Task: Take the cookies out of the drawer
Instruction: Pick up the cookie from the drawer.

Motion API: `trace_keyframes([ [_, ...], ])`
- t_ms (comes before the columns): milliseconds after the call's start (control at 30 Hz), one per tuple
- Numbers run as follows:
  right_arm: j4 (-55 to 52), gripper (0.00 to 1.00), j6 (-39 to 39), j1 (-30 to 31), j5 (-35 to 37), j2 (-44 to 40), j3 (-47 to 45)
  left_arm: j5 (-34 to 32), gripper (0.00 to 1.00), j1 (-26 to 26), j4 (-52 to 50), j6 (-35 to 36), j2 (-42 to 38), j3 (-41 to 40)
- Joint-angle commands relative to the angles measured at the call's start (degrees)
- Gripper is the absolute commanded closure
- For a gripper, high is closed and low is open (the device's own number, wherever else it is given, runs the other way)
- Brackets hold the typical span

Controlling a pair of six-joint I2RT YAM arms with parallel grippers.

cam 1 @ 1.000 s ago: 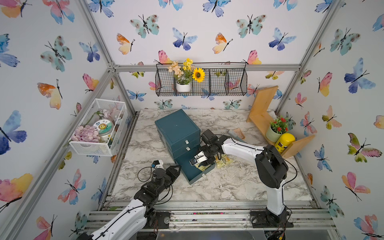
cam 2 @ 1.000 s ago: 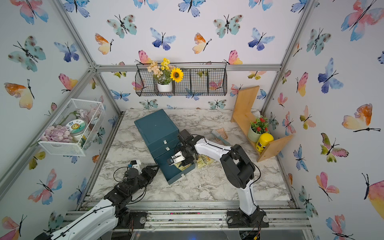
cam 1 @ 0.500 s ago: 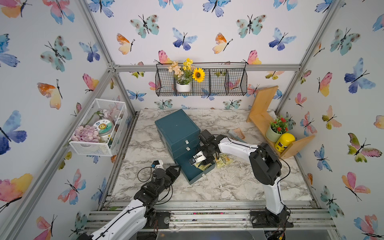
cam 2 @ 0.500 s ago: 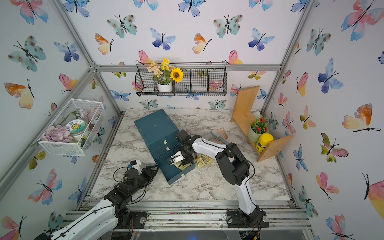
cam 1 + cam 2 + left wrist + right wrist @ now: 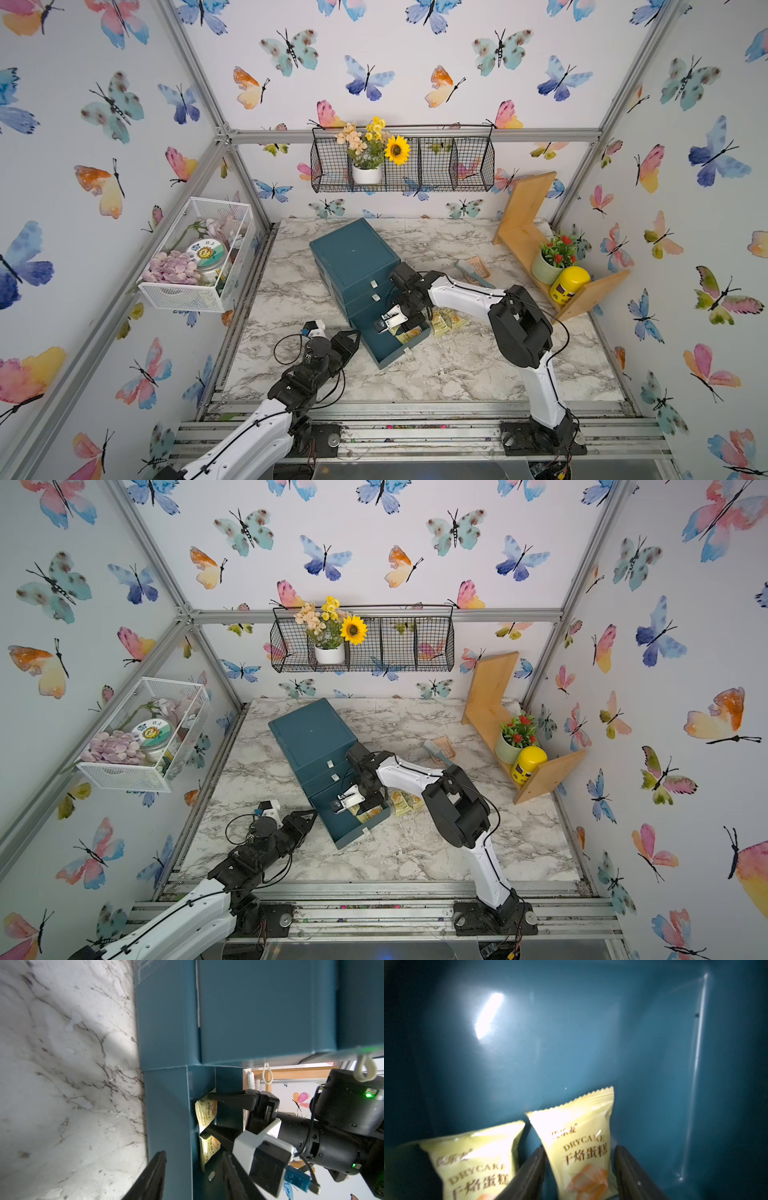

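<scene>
The teal drawer [image 5: 388, 353] is pulled out of the bottom of the cabinet [image 5: 353, 253]. Pale yellow cookies [image 5: 409, 334] lie inside it, and more cookies [image 5: 446, 322] lie on the marble just to its right. My right gripper [image 5: 579, 1167] reaches down into the drawer, open, with one packet [image 5: 581, 1142] between its fingers and narrow gaps on both sides. A second packet [image 5: 473, 1157] lies beside it. My left gripper [image 5: 194, 1154] is open astride the drawer's side wall, partway along the drawer's left side.
A brush [image 5: 471, 270] lies on the marble behind the right arm. A wooden shelf [image 5: 528, 232] with a potted plant [image 5: 555, 259] and a yellow jar [image 5: 569, 284] fills the right rear. A white wire basket [image 5: 195, 253] hangs on the left wall.
The right arm has swung a little leftward, taking its gripper further into the drawer, and its fingers have narrowed around a packet. The left arm has not moved.
</scene>
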Motion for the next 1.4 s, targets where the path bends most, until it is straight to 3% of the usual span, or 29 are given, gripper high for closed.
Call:
trace_keyframes([
  [0,-4.5,0.47,1.4,0.7,2.2,3.3,1.6,-1.5,0.51,-0.2,0.1,0.4,-0.6,-0.3],
  [533,-5.3,0.58,2.9,1.8,0.8,1.6,3.6,-1.9,0.51,-0.2,-1.4,0.6,-2.2,-0.3],
  [833,-1.4,0.61,4.6,2.4,-1.4,-6.2,-0.5,-2.1,0.51,-0.2,-1.5,0.6,-2.3,-0.2],
  [1067,3.0,0.63,7.7,3.0,-2.9,-15.3,-8.6,-2.0,0.51,0.0,-1.6,0.7,-2.4,-0.2],
  [1233,7.8,0.69,15.1,3.0,1.1,-22.0,-14.6,-2.0,0.51,0.1,-1.6,0.8,-2.7,0.0],
  [1367,12.6,0.73,24.1,2.8,10.7,-27.2,-21.4,-2.0,0.51,0.1,-1.5,0.8,-3.2,-0.2],
])
